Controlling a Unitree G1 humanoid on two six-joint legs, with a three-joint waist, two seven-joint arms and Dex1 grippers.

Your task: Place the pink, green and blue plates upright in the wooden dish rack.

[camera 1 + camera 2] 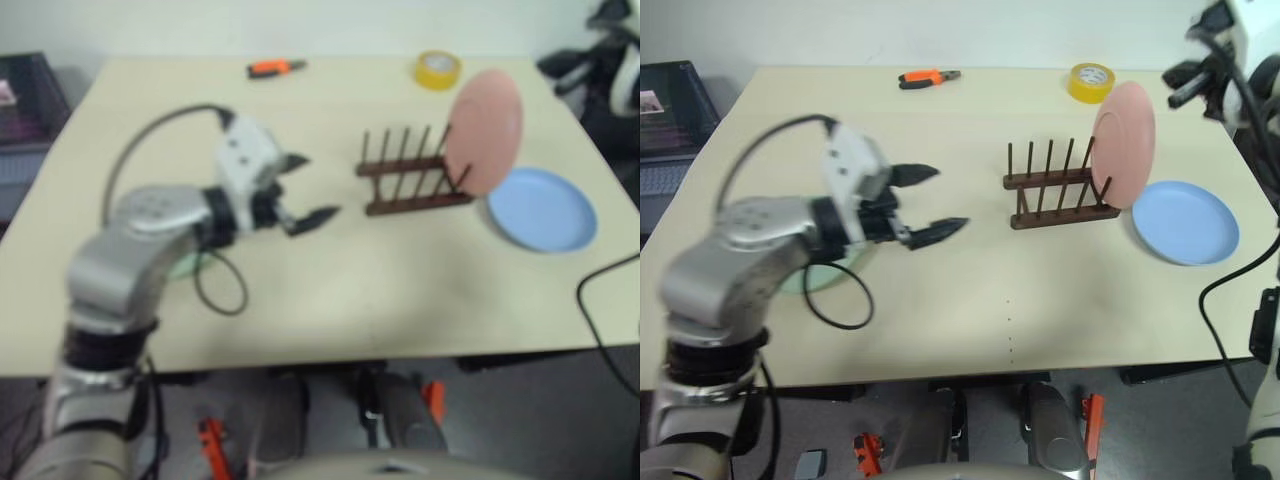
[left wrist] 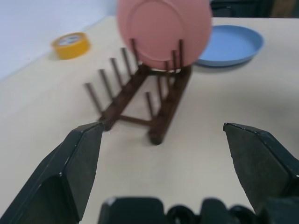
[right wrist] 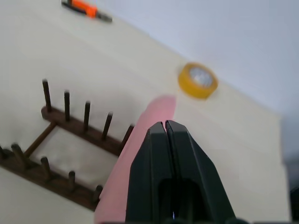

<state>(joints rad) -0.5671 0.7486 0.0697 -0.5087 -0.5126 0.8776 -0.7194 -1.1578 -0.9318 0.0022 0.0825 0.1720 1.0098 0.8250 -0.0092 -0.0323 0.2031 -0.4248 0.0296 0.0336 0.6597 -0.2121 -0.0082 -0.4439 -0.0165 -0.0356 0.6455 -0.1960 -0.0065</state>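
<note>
Beige tabletop (image 1: 970,290) carries everything you need, so read it from the big pieces down. Your left gripper (image 1: 930,203) hovers with its fingers spread wide and empty, aimed toward the wooden dish rack (image 1: 1055,190). Right gripper (image 3: 164,128) is pressed together, holding nothing, above the pink plate (image 1: 1124,143), which already stands upright at the rack's right end. The blue plate (image 1: 1185,222) lies flat just right of the rack, on the right arm's side. The green plate (image 1: 805,280) lies flat beneath the left arm, mostly hidden, so the left gripper is much nearer it. I judge either flat plate is your next pick.
</note>
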